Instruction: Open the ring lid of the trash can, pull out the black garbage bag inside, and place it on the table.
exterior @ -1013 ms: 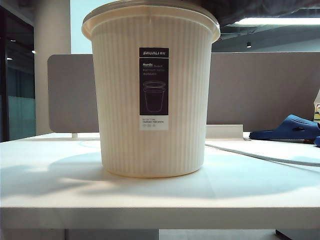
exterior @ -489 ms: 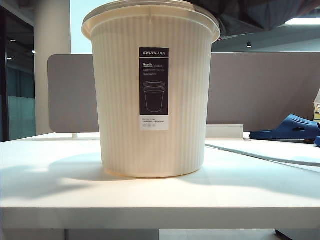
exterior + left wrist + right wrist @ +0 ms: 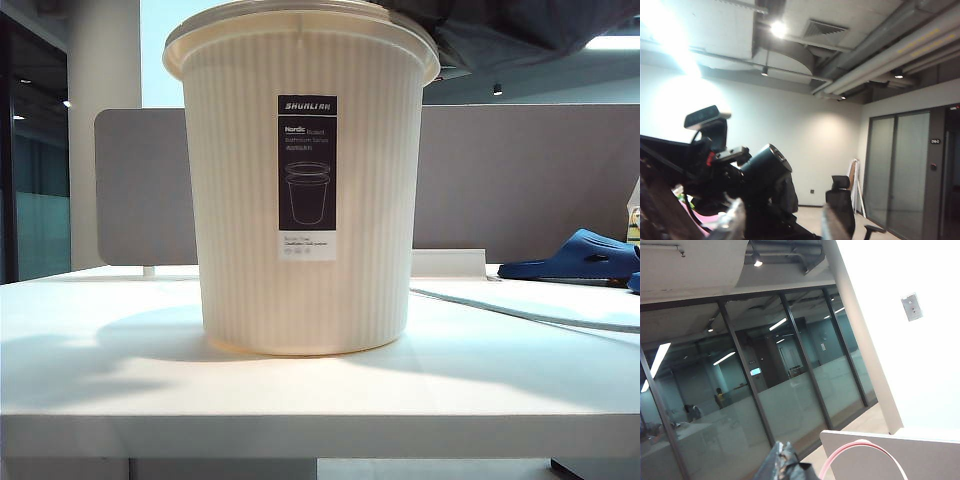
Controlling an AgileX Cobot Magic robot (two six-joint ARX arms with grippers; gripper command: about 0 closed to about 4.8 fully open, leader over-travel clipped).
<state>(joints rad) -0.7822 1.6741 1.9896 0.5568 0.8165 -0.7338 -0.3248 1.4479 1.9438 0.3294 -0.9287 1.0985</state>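
The cream ribbed trash can [image 3: 300, 250] stands upright in the middle of the table [image 3: 120, 390]. Above its right rim, at the upper edge of the exterior view, hangs the black garbage bag [image 3: 510, 30]. Neither gripper shows in that view. In the right wrist view my right gripper [image 3: 782, 459] is shut on crinkled black bag plastic [image 3: 802, 471]. An arc of the pink ring lid [image 3: 860, 442] shows beside it, against the partition. My left gripper [image 3: 780, 227] is open with nothing between its fingers [image 3: 732, 220]. It faces the dark right arm [image 3: 765, 170].
A grey-brown partition [image 3: 520, 170] runs behind the table. A blue slipper [image 3: 580, 255] lies at the far right and a white cable [image 3: 520, 312] runs across the tabletop on the right. The table's thick front edge [image 3: 300, 435] is close to the camera.
In the exterior view the black bag has shifted and now covers more of the ceiling light at the upper right. The trash can has not moved.
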